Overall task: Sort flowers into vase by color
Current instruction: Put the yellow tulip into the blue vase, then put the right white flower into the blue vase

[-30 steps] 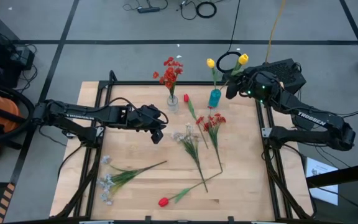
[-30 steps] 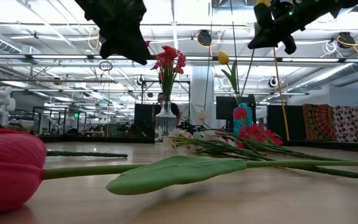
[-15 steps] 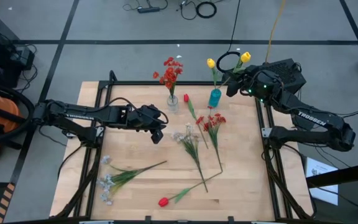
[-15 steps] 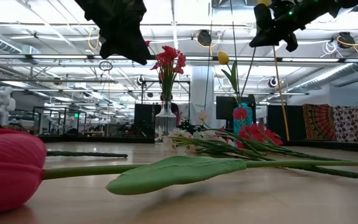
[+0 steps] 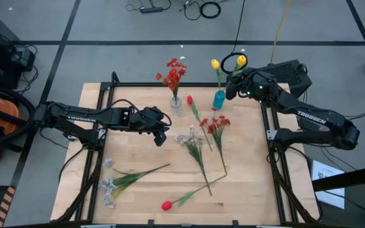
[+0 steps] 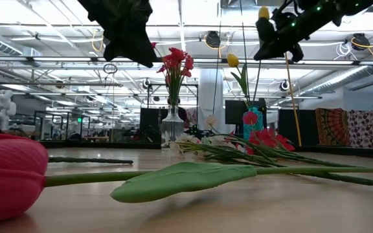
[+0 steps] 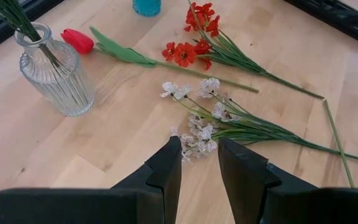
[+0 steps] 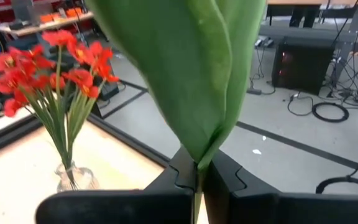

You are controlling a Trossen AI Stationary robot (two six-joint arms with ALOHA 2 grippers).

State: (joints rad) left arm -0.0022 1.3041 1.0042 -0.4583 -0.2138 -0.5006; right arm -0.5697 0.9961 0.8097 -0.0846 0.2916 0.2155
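We see the right hand (image 5: 231,90) raised above the blue vase (image 5: 218,99) at the worktop's (image 5: 138,152) far edge, its fingers pinching the stem of a yellow tulip (image 5: 241,61) whose green leaf (image 8: 191,68) fills the right wrist view. Another yellow tulip (image 5: 215,64) already stands in that vase. Red flowers (image 5: 173,73) stand in the clear vase (image 5: 176,104) beside it. The left hand (image 7: 199,163) hovers, fingers spread, over a white spray (image 7: 201,127) mid-worktop. Other red and white flowers lie loose nearby.
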